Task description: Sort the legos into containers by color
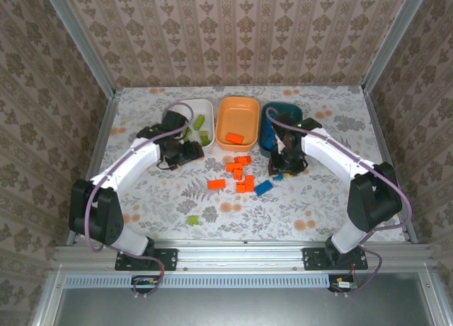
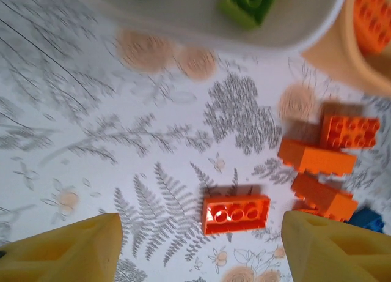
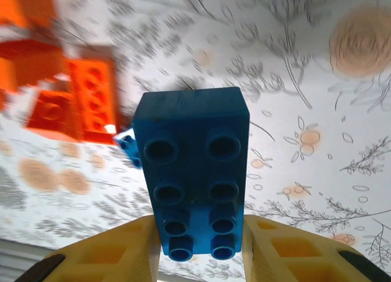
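The white tub (image 1: 192,108), orange tub (image 1: 237,114) and teal tub (image 1: 269,131) stand in a row at 12 o'clock, closing the far side of the table (image 1: 318,213). A cluster of orange bricks (image 1: 241,172) crowds the centre between the left gripper (image 1: 190,153) and the right gripper (image 1: 283,167), which grips a blue brick (image 3: 192,166). The near strip toward 6 o'clock lies open, save one green brick (image 1: 192,220) at 7.

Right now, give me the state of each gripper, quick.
Left gripper: open, holding nothing.
Right gripper: closed on a blue rectangular plastic brick.
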Tool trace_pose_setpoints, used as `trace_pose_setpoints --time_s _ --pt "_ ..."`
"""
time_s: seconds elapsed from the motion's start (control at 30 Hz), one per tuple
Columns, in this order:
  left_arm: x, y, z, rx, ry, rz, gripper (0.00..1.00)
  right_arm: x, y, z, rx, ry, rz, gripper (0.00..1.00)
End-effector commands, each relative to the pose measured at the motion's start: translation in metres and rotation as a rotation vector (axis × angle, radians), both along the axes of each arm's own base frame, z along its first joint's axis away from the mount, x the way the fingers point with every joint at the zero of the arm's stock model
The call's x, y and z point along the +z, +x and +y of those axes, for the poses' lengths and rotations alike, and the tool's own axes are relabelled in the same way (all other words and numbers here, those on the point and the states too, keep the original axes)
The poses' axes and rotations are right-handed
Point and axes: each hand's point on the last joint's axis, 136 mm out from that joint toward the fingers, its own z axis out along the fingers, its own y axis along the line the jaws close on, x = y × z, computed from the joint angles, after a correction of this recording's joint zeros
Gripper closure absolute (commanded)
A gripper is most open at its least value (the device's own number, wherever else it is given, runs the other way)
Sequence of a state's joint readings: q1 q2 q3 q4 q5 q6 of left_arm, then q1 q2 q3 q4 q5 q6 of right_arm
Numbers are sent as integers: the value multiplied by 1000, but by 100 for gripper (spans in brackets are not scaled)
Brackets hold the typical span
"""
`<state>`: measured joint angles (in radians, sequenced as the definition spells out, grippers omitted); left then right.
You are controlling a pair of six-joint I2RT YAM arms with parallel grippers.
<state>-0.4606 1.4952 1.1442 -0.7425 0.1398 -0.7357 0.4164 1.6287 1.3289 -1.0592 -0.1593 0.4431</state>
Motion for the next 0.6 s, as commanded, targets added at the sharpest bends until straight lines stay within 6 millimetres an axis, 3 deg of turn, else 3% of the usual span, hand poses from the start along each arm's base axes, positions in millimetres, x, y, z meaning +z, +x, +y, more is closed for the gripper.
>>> trace_pose_setpoints --time_s 0.0,0.2,0.37,0.57 --pt "3 -3 -22 -17 7 -45 29 26 18 -3 -9 19 -35 62" --pt "-8 -23 -59 -117 17 -11 24 41 94 -14 -80 38 -116 62" --pt "-13 -34 -86 -207 32 5 22 21 145 -23 -132 45 -106 63" --pt "-11 -38 -93 -274 57 24 17 -6 181 -39 -172 11 -71 63"
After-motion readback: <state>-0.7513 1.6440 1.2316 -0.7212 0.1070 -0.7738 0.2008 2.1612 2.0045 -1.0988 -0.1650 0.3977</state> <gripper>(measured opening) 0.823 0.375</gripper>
